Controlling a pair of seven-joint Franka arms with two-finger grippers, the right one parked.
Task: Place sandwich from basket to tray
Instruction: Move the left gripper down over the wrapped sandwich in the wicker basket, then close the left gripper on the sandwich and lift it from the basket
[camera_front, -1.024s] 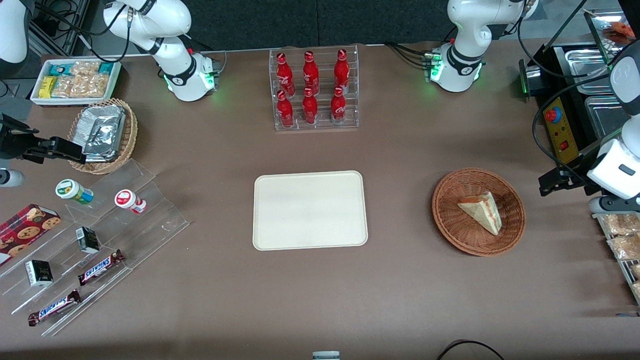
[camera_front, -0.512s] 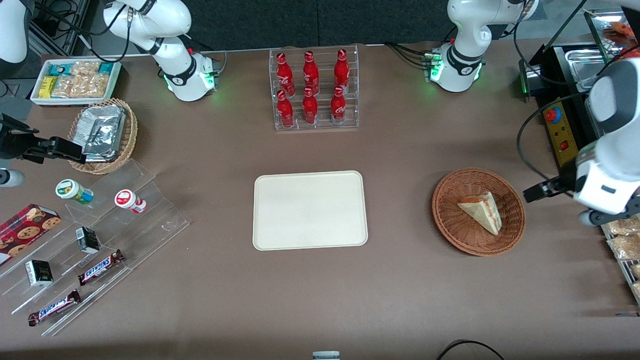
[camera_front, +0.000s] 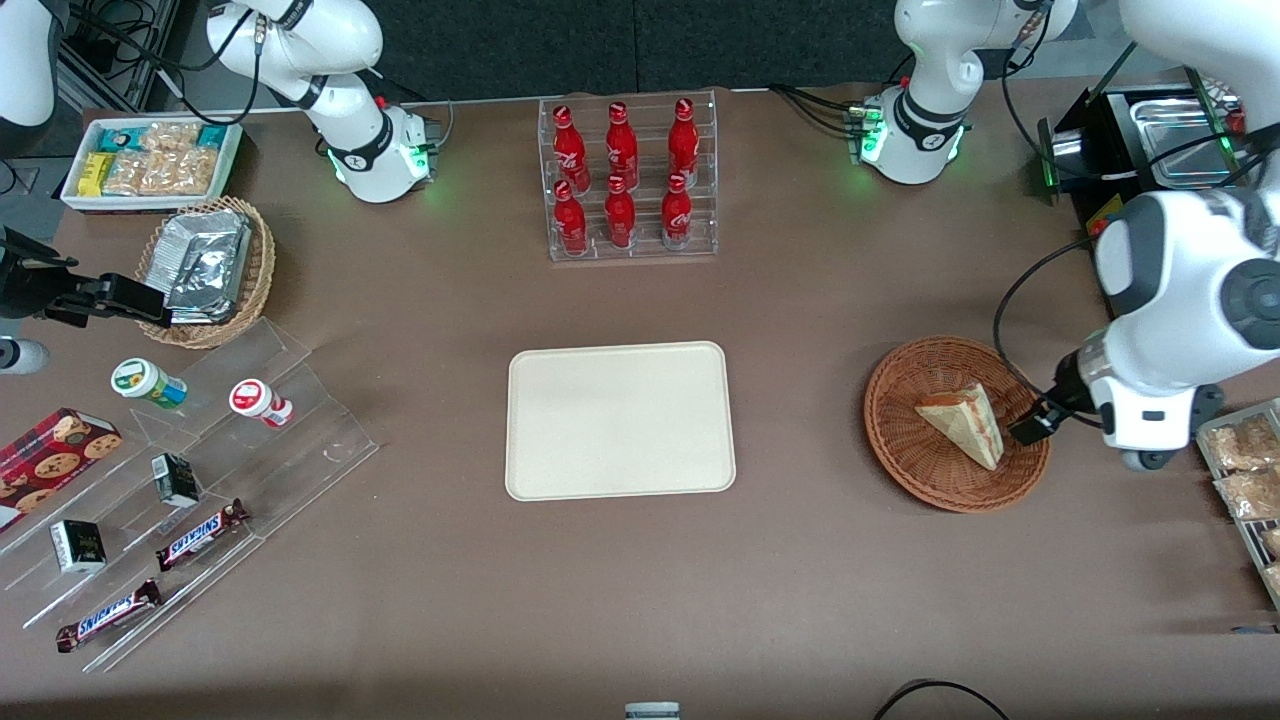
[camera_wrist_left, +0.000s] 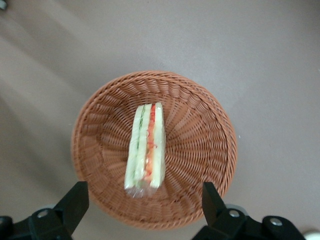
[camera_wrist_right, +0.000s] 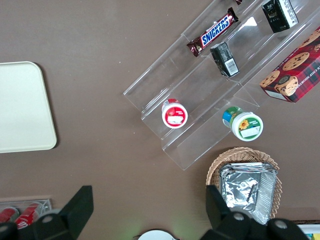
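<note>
Above the basket (camera_wrist_left: 205, 150), spread fingers (camera_wrist_left: 75, 200) of the gripper (camera_wrist_left: 142, 200) hang well clear of the sandwich (camera_wrist_left: 145, 150); Snickers bars (camera_front: 200, 533) lie well apart.

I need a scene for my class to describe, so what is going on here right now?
The left arm's gripper is open and hangs over the basket, where the sandwich lies untouched. The tray sits bare toward the middle of the table, so no transfer has begun.
</note>
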